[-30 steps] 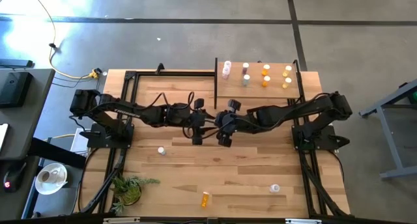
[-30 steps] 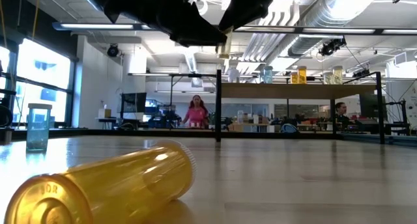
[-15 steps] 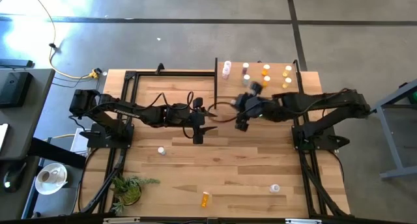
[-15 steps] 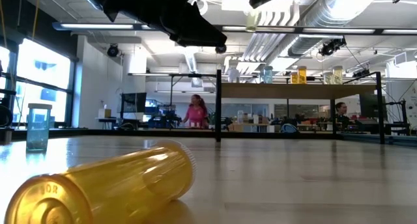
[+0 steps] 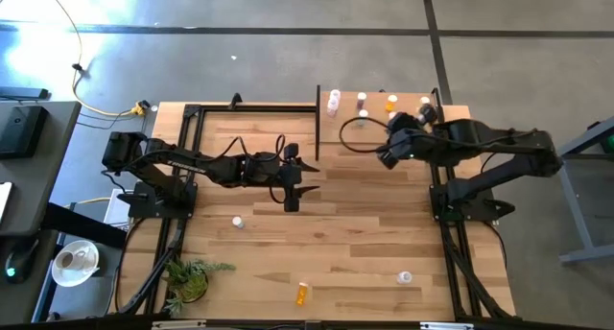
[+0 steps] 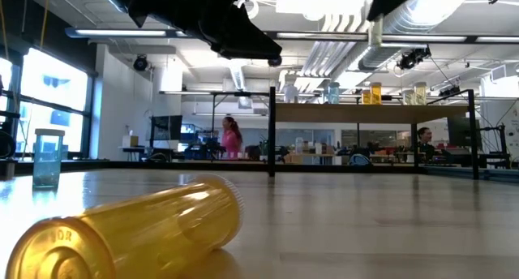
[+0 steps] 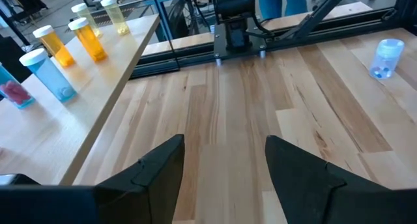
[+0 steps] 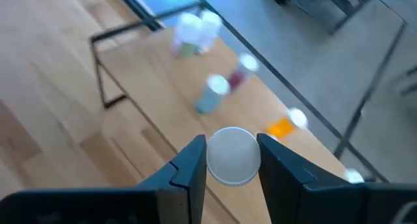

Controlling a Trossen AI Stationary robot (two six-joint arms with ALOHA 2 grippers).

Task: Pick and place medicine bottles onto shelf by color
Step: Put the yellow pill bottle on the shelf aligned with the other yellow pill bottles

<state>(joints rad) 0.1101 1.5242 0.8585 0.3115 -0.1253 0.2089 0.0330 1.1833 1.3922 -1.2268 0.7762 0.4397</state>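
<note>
My right gripper (image 5: 386, 157) hangs over the near edge of the shelf (image 5: 355, 130), shut on a white-capped medicine bottle (image 8: 232, 155). In the low view this bottle (image 6: 375, 56) shows pale under the gripper. Several medicine bottles stand on the shelf: pale pink (image 5: 333, 102), orange (image 5: 391, 102), yellow (image 5: 425, 102). Loose ones are on the table: orange (image 5: 303, 293), clear (image 5: 405, 277), and one showing its white cap (image 5: 237, 221). My left gripper (image 5: 293, 191) waits open over the table's middle, nothing between its fingers (image 7: 163, 178). My right gripper pinches the medicine bottle between its two fingers, which sit on opposite sides at the cap end (image 8: 215, 160). The white cap faces the wrist camera, so the body is hidden there. The bottle is lifted clear, hanging below the gripper above the shelf.
The shelf's thin black posts (image 5: 318, 124) rise at its edges. A green plant (image 5: 192, 277) stands at the near left corner. In the low view a yellow bottle (image 6: 138, 230) lies on its side up close and a teal one (image 6: 47, 157) stands at the left.
My right gripper has drawn away from my left gripper at the table's middle and carried the bottle toward the right and far edges, rising and turning, until it is over the shelf. The bottle stays pinched and clear of the table.
</note>
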